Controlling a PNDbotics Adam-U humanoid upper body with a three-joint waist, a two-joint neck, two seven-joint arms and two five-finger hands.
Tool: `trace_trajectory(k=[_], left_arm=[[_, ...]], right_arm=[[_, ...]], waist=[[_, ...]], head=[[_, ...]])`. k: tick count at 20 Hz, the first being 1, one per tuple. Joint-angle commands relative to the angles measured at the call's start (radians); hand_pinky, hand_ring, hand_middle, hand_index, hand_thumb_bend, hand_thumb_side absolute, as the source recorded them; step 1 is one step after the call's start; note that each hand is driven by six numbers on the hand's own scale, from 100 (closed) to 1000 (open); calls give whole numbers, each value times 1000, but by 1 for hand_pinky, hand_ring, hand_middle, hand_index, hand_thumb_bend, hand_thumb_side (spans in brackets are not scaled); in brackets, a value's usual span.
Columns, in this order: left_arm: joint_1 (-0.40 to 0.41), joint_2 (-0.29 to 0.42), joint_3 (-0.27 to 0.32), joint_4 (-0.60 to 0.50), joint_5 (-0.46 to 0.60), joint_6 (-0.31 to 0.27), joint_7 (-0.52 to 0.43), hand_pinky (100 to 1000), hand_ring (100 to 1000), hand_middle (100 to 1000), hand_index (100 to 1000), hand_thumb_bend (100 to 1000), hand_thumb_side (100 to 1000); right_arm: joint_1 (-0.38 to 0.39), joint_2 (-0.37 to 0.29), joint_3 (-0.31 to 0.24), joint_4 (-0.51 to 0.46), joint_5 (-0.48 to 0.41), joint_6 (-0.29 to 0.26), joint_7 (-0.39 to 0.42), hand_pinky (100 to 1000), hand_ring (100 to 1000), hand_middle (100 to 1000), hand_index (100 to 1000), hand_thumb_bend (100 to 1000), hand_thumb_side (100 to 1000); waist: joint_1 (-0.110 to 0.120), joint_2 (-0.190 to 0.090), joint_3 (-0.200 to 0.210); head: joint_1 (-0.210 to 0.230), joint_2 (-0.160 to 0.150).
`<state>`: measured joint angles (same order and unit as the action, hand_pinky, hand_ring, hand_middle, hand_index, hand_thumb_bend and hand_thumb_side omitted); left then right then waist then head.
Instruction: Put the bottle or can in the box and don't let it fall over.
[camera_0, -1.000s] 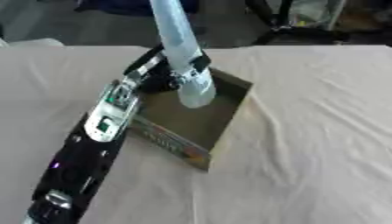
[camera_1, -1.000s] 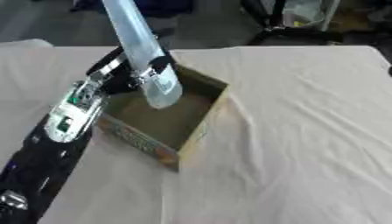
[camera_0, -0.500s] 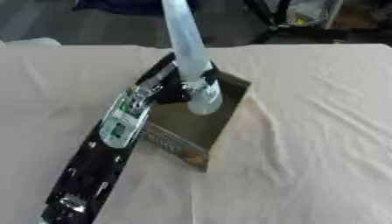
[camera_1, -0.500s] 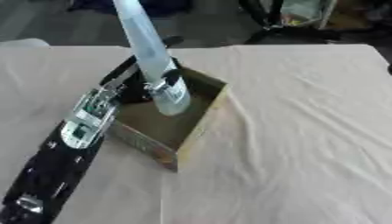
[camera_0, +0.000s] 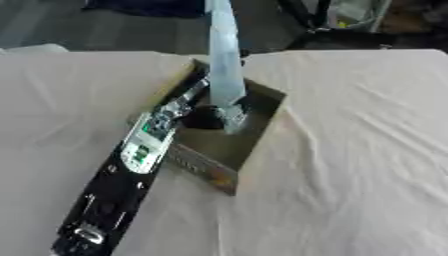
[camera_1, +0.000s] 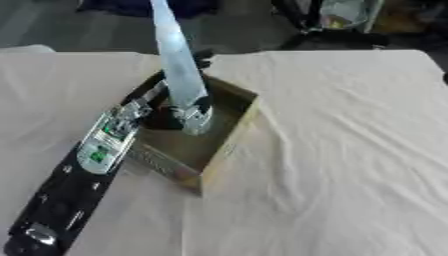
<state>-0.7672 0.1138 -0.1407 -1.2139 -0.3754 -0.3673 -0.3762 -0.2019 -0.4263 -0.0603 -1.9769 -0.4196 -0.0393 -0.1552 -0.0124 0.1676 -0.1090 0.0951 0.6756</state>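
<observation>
Bottle held inside the box by left hand.

Tall pale-blue bottle (camera_0: 225, 60) stood nearly upright, leaning slightly, its base down inside the open cardboard box (camera_0: 259, 131), above the box floor; could not tell if the base touched it. Left hand (camera_0: 206, 116) reached into the box from the near-left rim, fingers curled round the bottle's lower end, clamped on it. Box walls surrounded the fingers on all sides, printed front wall nearest the camera. Black forearm with a green-lit panel ran down toward the lower left. Box sat on a table (camera_0: 359, 165) covered in wrinkled beige cloth. Right hand was out of frame.
</observation>
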Motion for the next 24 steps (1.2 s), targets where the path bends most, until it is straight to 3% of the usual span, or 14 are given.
trace_trajectory(k=[1,7,10,13,15,16,17,20,23,24], left_arm=[[-23,4,10,-1,-55,-1,-21,1000,1000,1000,782,100,591],[-24,4,16,3,-130,7,-28,1000,1000,1000,821,100,844],[-20,5,19,7,-155,23,-28,1000,1000,1000,831,113,882],[-17,9,20,7,-177,43,-25,1000,1000,1000,851,237,971],[-16,12,23,6,-191,59,-16,1000,1000,1000,854,262,982],[-16,13,24,3,-197,64,-8,1000,1000,1000,854,237,959],[-16,13,24,-1,-199,66,-2,1000,1000,1000,852,155,891],[-14,16,32,-8,-172,78,6,1000,1000,1000,851,100,779],[-18,26,44,-11,-135,103,-7,1000,1000,1000,840,100,421],[-20,28,48,-9,-127,116,-14,1000,1000,1000,838,100,415]], right_arm=[[-12,-15,-6,-23,-7,1,-2,1000,1000,1000,1000,100,470],[-13,-15,-8,-23,-12,3,-5,1000,1000,1000,1000,100,470],[-12,-16,-8,-23,-13,3,-6,1000,1000,1000,1000,100,470],[-11,-17,-8,-23,-12,2,-6,1000,1000,1000,1000,100,470],[-9,-17,-8,-23,-10,2,-6,1000,1000,1000,1000,100,470],[-9,-17,-8,-23,-10,2,-6,1000,1000,1000,1000,100,470],[-9,-17,-8,-23,-9,2,-6,1000,1000,1000,1000,100,470],[-9,-17,-9,-23,-10,3,-8,1000,1000,1000,1000,100,470],[-9,-18,-9,-23,-12,4,-9,1000,1000,1000,1000,100,470],[-9,-18,-9,-23,-12,4,-9,1000,1000,1000,1000,100,470]], waist=[[-3,-11,-2],[-1,-14,-3],[-1,-14,-2],[0,-15,0],[0,-15,1],[0,-15,1],[0,-15,1],[0,-16,2],[1,-17,2],[1,-17,2]], head=[[4,-8],[7,-9],[5,-11],[2,-10],[0,-8],[-2,-7],[-5,-6],[-20,0],[-32,0],[-36,-1]])
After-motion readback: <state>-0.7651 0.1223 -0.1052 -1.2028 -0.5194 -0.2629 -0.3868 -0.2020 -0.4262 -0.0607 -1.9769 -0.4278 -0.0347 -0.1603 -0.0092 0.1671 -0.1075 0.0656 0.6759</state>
